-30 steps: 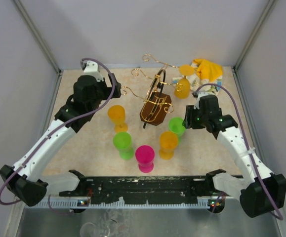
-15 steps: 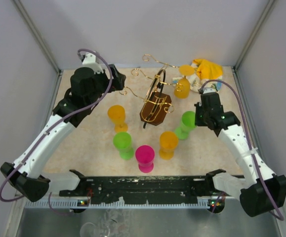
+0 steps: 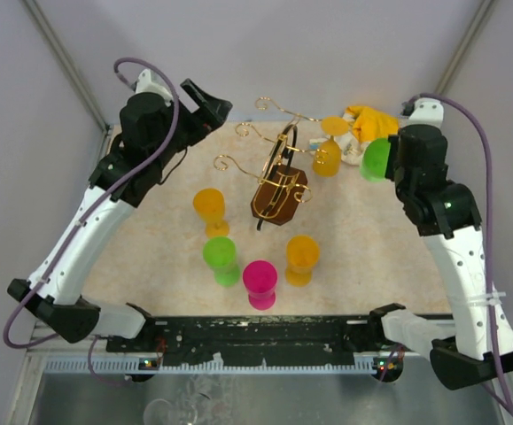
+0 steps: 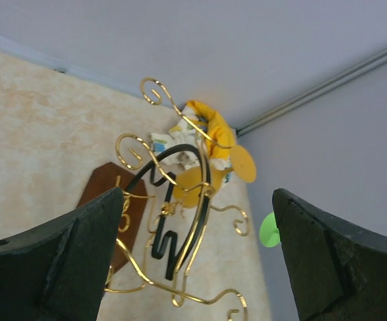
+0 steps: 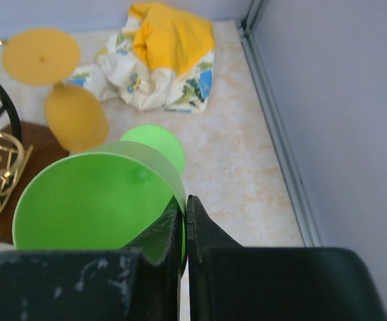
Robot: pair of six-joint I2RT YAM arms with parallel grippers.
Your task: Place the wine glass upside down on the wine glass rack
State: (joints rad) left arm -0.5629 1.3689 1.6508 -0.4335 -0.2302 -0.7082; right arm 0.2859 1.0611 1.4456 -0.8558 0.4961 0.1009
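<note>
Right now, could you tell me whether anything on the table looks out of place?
A crumpled yellow patterned cloth lies in the far right corner, beyond the wine glass rack; it looks like stray clutter. Nothing looks spilled or broken.

We see the wine glass rack (image 3: 279,190) as glossy gold wire on a smooth dark brown base, the green wine glass (image 5: 93,204) as matt translucent plastic, the crumpled rag (image 5: 163,57) as printed cloth, the table (image 3: 150,266) as matt, mottled beige
</note>
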